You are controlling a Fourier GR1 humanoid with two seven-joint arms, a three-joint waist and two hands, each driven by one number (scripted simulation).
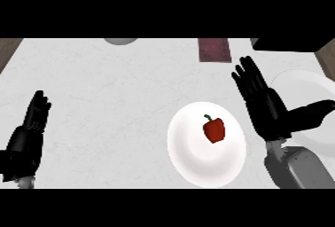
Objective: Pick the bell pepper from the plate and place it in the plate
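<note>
Two plates on the pale marbled counter [111, 97]. Near plate [189, 159], white, looks taller than wide, sits lower centre-right of the frame. Second plate [307, 84], also white, at the right edge, partly hidden behind the right hand's thumb and cut off by the frame.

Right hand [265, 106] is right of centre, between the two plates, fingers straight and pointing toward the top of the frame, thumb splayed out to the right over the far plate. Released, holding nothing, just beside the near plate's right rim. Grey forearm comes in from lower right.

Left hand [29, 128] at the left edge, seen edge-on, fingers straight and up, nothing in it, resting well apart from both plates.

Dark block [291, 44] upper right corner; maroon rectangle [215, 49] top centre-right; grey round item [121, 41] top centre, cut off.

Bell pepper [214, 129]: red, glossy, short dark green stem pointing up-left, lying in the upper middle of the near plate, untouched by either hand.
</note>
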